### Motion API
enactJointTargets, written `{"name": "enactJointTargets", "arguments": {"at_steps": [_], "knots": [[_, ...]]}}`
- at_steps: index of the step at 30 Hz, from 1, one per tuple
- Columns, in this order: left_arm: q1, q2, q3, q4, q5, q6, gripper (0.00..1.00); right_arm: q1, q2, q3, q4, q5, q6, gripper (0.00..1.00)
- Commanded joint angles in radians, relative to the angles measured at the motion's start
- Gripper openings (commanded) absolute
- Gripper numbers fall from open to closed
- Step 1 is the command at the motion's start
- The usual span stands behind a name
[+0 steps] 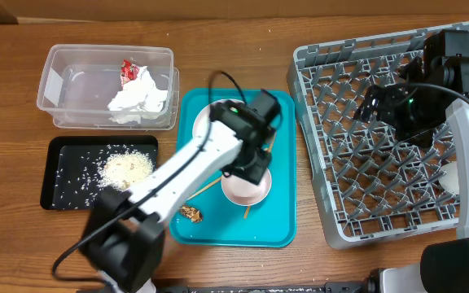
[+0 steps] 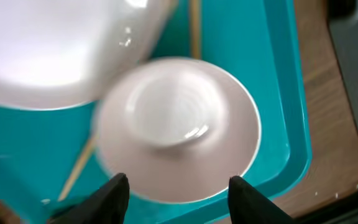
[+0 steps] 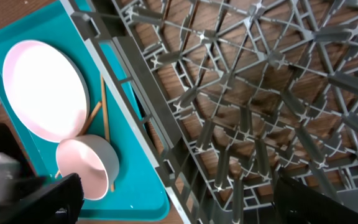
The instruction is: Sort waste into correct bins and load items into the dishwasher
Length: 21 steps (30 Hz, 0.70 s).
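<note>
Teal serving tray [image 1: 283, 220] in the middle of the table is where your left arm is working. It carries one round white plate [image 3: 45, 90], one pink bowl [image 2: 179, 124] just beside the plate's near edge, two thin wooden chopsticks [image 3: 104, 115] and one small clump of brown food scraps [image 1: 190, 214] near its front left corner. The chopsticks lie crossed beside the plate, their lower ends running along and under the bowl.

Your left gripper [image 2: 179, 190] hangs directly over the pink bowl. Its two fingers [image 2: 115, 190] are spread apart over the bowl's near rim with nothing between them. You cannot tell from the wrist view whether they touch the rim.

To the left you have two bins. The clear tub [image 1: 55, 61] holds one crumpled white napkin [image 1: 141, 102] and one red wrapper [image 1: 128, 71]. The black tray [image 1: 51, 175] in front of it holds a heap of white rice [image 1: 127, 168] with loose grains scattered around it.

At the right stands the single grey rack [image 1: 332, 220], just beside the teal tray. Your right gripper [image 3: 178, 190] hovers above its peg grid, fingers wide apart and holding nothing. A pale shape at the rack's right edge is too unclear to name.
</note>
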Motion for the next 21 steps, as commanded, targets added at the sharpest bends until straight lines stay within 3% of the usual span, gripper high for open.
{"name": "enactJointTargets", "arguments": {"at_steps": [1,13,21], "knots": [[0.078,-0.143,0.042,-0.016,-0.085,-0.086,0.55,0.037,0.000,0.005,-0.004,-0.017,-0.028,1.00],[0.425,-0.277,0.041,-0.133,-0.072,-0.195,0.60,0.403,0.000,-0.060,0.076,-0.018,-0.010,1.00],[0.483,-0.277,0.037,-0.137,-0.029,-0.196,0.76,0.579,0.002,-0.273,0.246,-0.018,0.067,0.85]]}}
